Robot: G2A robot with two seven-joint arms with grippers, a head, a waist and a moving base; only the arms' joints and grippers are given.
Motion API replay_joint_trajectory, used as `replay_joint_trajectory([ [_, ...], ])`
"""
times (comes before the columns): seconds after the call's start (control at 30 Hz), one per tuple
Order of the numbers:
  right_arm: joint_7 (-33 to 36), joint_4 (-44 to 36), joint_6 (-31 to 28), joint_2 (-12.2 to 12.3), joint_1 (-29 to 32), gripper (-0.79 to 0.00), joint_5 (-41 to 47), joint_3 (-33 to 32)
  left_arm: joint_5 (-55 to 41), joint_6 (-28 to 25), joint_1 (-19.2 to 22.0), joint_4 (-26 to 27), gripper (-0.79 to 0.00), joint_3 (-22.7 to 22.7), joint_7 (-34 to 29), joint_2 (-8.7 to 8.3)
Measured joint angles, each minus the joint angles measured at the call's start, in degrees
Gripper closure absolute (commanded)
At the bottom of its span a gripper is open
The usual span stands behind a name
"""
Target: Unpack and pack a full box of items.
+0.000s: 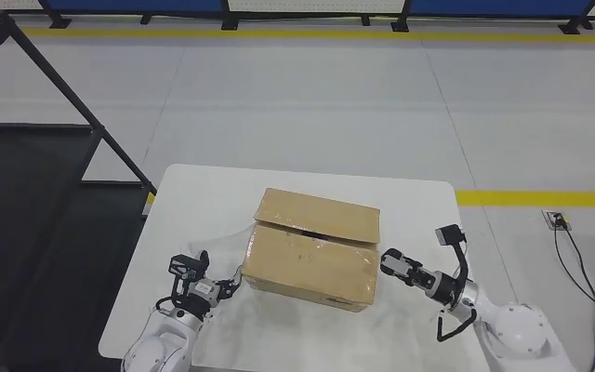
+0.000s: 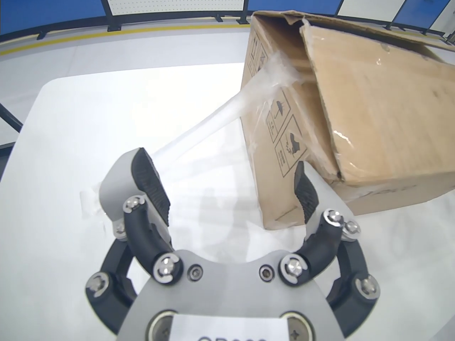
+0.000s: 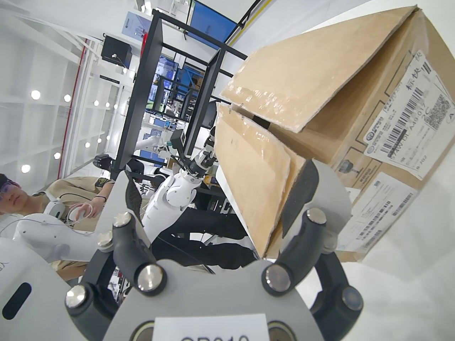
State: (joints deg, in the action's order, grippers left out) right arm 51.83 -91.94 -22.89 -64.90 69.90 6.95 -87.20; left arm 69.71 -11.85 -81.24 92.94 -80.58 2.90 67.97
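Sitting about the middle of the white desk point(image 1: 204, 214), the brown cardboard box point(image 1: 314, 249) has its two long top flaps folded down but not sealed: the far flap point(image 1: 321, 214) rides a little above the near flap point(image 1: 311, 256), with a dark slit between them. The left claw point(image 1: 228, 286) is low over the desk just beside the box's left end, toward the desk's front edge, its fingers spread apart and holding nothing between them. In the left wrist view, a strip of clear tape point(image 2: 220, 115) stretches from the seam on that end of the box down to the outer side of one finger point(image 2: 149, 179), where it seems to cling. The right claw point(image 1: 389, 263) is at the box's right end, also spread apart; in its wrist view one finger point(image 3: 300, 193) lies against the end of the near flap, whose corner reaches into the gap. White printed labels point(image 3: 408, 108) cover that end of the box.
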Motion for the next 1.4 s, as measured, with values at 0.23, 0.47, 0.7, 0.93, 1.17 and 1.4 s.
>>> replay_joint_trajectory([
  [0.23, 1.57, 4.13, 0.26, 0.14, -4.05, -0.785, 0.01, 2.12, 1.31, 0.18, -1.05, 0.94, -0.785, 1.20, 0.50, 0.16],
  [0.47, 2.18, 5.29, -1.28, 0.47, -4.84, -0.785, 0.83, 2.41, 0.90, 1.87, -1.48, 1.00, -0.785, 0.80, 1.82, 0.33],
  [0.7, 3.79, 4.58, -2.32, 0.97, -3.91, -0.785, 2.07, 1.92, -1.93, 4.67, 1.11, -1.16, -0.785, -0.48, -0.10, 0.61],
  [0.93, 4.79, 4.69, -2.56, 1.27, -4.19, -0.785, 3.29, 2.57, -1.00, 4.33, 4.79, -4.29, -0.785, 3.09, 0.34, 1.27],
  [1.17, 7.79, 5.93, -2.63, 1.69, -5.50, -0.785, 4.87, 3.13, -1.06, 2.09, 4.01, -4.06, -0.785, 3.09, 1.27, 1.28],
  [1.4, 14.81, 5.10, -5.77, 2.42, -5.40, -0.785, 10.45, 2.20, -0.66, -1.10, 2.07, -2.21, -0.785, 2.25, 1.52, 0.99],
])
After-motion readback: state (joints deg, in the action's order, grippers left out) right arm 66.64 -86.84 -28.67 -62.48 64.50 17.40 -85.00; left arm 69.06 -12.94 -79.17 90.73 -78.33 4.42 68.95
